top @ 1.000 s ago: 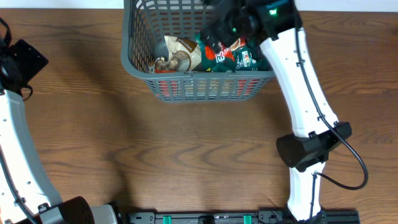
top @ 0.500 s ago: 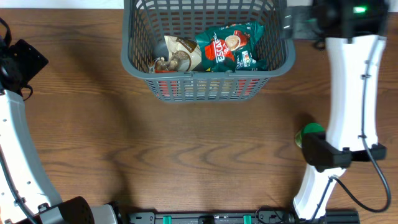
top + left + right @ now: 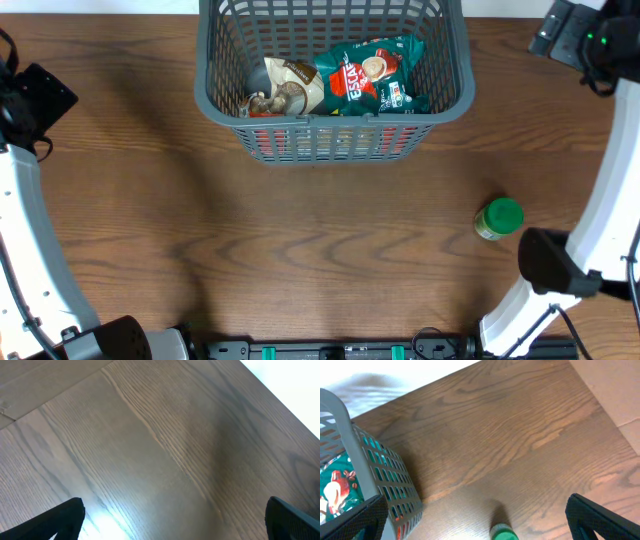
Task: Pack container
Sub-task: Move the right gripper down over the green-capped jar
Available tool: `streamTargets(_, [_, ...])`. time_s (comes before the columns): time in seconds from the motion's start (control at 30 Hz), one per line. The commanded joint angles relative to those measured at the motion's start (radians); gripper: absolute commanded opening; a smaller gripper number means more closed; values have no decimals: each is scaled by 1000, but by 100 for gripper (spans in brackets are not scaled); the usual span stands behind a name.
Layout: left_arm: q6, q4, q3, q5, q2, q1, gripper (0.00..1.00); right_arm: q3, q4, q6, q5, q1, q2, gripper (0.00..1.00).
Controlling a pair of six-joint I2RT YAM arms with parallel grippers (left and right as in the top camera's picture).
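The basket (image 3: 335, 140) was dark grey with slotted lattice walls. The green packet (image 3: 368, 78) bore red and white print; the brown packet (image 3: 285, 88) showed cream. The jar (image 3: 499, 219) had a green lid. The surface (image 3: 300, 240) was brown wood-grain.

A wooden desk (image 3: 300, 250) is carrying everything. A jar (image 3: 499, 219) with a green lid is standing upright at about 4 o'clock from the desk's middle, on bare wood, well apart from the rest; in the right wrist view it is showing at 6 o'clock (image 3: 503, 534). At 12 o'clock, inside the container (image 3: 203, 60), a green packet (image 3: 370, 78) is lying at 3 o'clock of a brown packet (image 3: 285, 85), the two touching. Something red (image 3: 262, 140) is showing through the near wall, below them.
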Motion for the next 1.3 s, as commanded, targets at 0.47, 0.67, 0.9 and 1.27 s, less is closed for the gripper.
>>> streamTargets(0.47, [-6, -3, -3, -12, -1, 4, 99, -816, 13, 170, 132, -6, -366, 99])
streamTargets(0.67, [-6, -3, -3, -12, -1, 4, 99, -1055, 121, 174, 131, -6, -386, 99])
streamTargets(0.9, [-6, -3, -3, -12, -2, 4, 99, -1290, 302, 160, 79, -6, -386, 99])
streamTargets(1.27, [-6, -3, -3, -12, -1, 4, 99, -1489, 449, 135, 43, -45, -386, 99])
